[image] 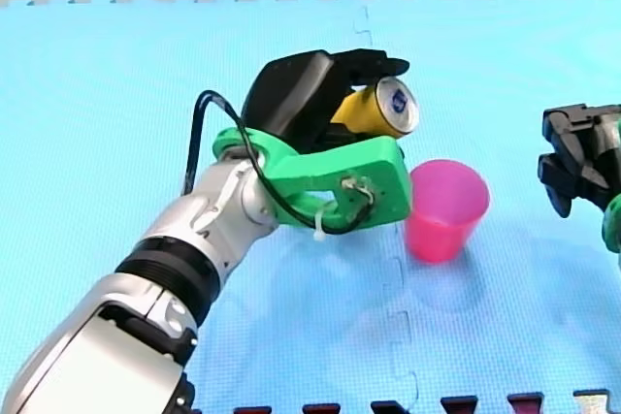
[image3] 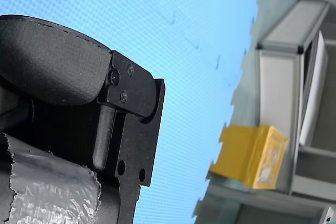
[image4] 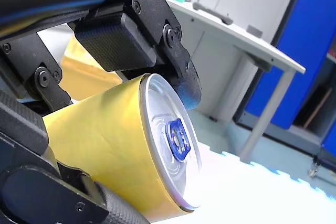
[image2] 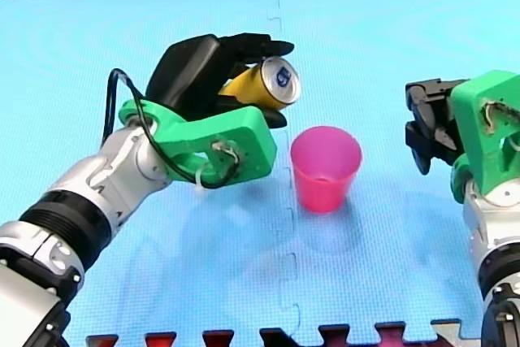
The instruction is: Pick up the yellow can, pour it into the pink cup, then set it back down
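Note:
My left hand (image2: 236,75) is shut on the yellow can (image2: 266,85), holding it tipped on its side above the mat, its silver top with a blue tab pointing toward the pink cup (image2: 325,168). The can's top (image: 398,106) hangs just above and left of the cup's rim (image: 448,181). The cup stands upright on the blue mat. The second wrist view shows the can (image4: 115,150) close up, with black fingers (image4: 115,43) clamped around it. My right hand (image2: 431,123) hovers to the right of the cup, holding nothing.
A blue foam puzzle mat (image2: 366,46) covers the work surface, with a seam running down its middle. Its front edge has dark red tabs (image2: 219,337). A yellow box (image3: 252,156) and grey shelving stand beyond the mat's edge in the first wrist view.

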You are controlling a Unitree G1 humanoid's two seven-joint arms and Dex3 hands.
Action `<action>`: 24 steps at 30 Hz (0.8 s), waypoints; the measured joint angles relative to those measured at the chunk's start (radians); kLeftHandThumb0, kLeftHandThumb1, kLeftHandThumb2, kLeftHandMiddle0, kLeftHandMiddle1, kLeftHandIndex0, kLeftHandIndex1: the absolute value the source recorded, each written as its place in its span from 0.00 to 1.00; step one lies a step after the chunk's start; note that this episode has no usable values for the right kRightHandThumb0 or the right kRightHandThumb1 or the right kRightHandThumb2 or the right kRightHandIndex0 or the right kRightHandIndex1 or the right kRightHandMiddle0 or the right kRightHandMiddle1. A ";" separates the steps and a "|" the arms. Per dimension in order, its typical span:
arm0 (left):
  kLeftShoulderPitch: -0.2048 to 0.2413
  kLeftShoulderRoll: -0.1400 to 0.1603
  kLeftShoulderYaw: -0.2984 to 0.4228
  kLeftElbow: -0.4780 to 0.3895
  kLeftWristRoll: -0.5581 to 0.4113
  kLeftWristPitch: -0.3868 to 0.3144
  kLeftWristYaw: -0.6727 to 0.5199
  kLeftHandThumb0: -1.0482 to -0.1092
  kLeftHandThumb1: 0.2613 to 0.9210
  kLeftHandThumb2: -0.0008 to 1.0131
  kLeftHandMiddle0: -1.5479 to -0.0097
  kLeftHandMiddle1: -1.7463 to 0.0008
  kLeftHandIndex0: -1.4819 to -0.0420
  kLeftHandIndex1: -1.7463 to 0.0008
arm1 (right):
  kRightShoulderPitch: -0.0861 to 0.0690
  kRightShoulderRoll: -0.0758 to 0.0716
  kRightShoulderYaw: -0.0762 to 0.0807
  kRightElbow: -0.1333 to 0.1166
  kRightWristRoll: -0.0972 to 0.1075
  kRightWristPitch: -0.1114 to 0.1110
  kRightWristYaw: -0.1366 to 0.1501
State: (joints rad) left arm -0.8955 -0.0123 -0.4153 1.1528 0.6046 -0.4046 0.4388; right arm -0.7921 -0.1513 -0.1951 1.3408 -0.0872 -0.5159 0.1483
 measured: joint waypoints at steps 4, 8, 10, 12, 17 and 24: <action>-0.005 0.001 -0.025 0.002 0.027 0.019 0.037 0.63 0.85 0.00 0.08 0.98 0.22 1.00 | -0.001 0.002 0.002 0.000 0.000 0.007 -0.011; -0.006 0.002 -0.050 0.004 0.062 0.023 0.087 0.64 0.85 0.00 0.09 0.98 0.22 1.00 | -0.001 0.006 -0.003 0.000 0.006 0.014 -0.012; -0.008 0.003 -0.065 0.004 0.080 0.027 0.111 0.64 0.85 0.00 0.10 0.98 0.22 1.00 | -0.002 0.007 -0.004 0.000 0.008 0.018 -0.012; -0.010 0.003 -0.076 0.005 0.094 0.038 0.125 0.65 0.85 0.00 0.11 0.99 0.22 1.00 | -0.002 0.007 -0.004 0.000 0.008 0.020 -0.012; -0.016 0.002 -0.100 0.000 0.117 0.076 0.134 0.65 0.86 0.00 0.11 0.99 0.26 1.00 | -0.002 0.007 -0.005 0.000 0.008 0.023 -0.011; -0.026 0.009 -0.146 -0.013 0.170 0.106 0.164 0.66 0.87 0.00 0.09 0.98 0.25 1.00 | -0.002 0.009 -0.008 0.001 0.013 0.027 -0.003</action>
State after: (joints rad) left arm -0.9218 -0.0032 -0.5613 1.1402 0.7744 -0.2990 0.6031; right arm -0.7941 -0.1428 -0.2028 1.3421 -0.0739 -0.4884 0.1449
